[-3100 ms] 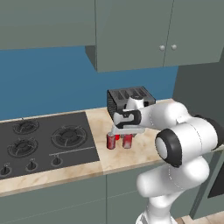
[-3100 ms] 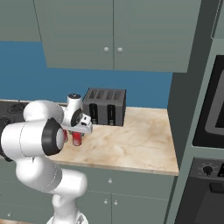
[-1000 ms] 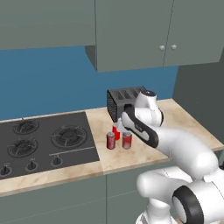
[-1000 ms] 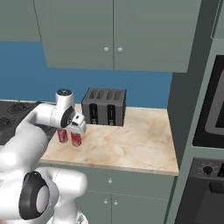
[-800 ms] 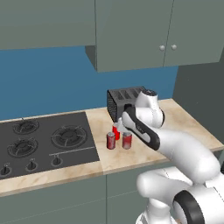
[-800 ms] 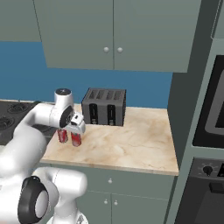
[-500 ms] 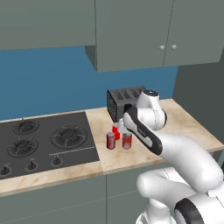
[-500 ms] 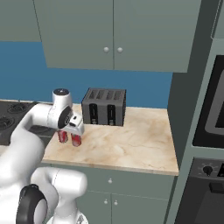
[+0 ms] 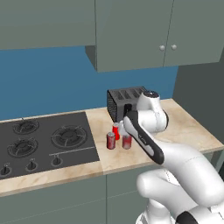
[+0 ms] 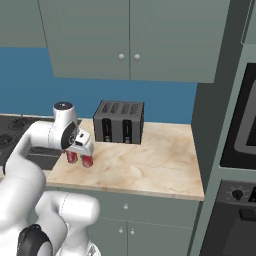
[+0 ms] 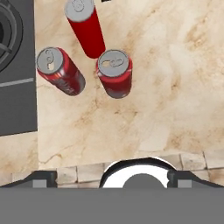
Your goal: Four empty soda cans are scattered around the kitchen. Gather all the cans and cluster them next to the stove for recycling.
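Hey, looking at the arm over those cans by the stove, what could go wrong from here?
Three soda cans stand packed close on the counter beside the stove. The open gripper hangs just above them, so a careless sideways swing might knock one over and send it rolling. Adding another can into so tight a cluster could also bump its neighbours. The toaster stands close behind the arm's wrist, so a retreat backwards might clip it.
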Tool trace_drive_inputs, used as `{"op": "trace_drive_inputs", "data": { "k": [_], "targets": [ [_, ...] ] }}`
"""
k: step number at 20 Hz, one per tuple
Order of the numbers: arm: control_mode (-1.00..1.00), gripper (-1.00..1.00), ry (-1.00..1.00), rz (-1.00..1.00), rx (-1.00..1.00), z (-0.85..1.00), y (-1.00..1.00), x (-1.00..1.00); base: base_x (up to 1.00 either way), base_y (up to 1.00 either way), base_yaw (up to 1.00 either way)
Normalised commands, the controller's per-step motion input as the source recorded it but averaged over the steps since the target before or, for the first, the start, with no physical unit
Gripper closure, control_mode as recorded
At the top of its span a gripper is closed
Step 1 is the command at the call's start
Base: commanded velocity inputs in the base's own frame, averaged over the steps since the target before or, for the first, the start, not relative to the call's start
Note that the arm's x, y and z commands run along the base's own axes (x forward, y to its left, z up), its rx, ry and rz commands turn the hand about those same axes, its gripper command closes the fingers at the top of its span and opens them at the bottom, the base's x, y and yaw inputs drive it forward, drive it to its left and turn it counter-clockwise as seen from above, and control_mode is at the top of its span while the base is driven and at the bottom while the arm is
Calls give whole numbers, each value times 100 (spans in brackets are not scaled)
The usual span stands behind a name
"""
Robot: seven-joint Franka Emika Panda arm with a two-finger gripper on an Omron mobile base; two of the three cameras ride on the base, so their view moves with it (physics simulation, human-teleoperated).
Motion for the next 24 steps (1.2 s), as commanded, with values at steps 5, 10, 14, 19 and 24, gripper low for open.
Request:
{"op": "trace_drive_inputs", "data": {
  "k": [5, 10, 14, 19, 24],
  "targets": [
    [-100, -100, -2, 0, 0, 0, 0, 0, 0, 0, 0],
    [-100, -100, 0, 0, 0, 0, 0, 0, 0, 0, 0],
    [100, -100, 0, 0, 0, 0, 0, 0, -3, 0, 0],
    [100, -100, 0, 0, 0, 0, 0, 0, -37, -6, 0],
    [100, -100, 0, 0, 0, 0, 0, 0, -53, -11, -2]
  ]
}}
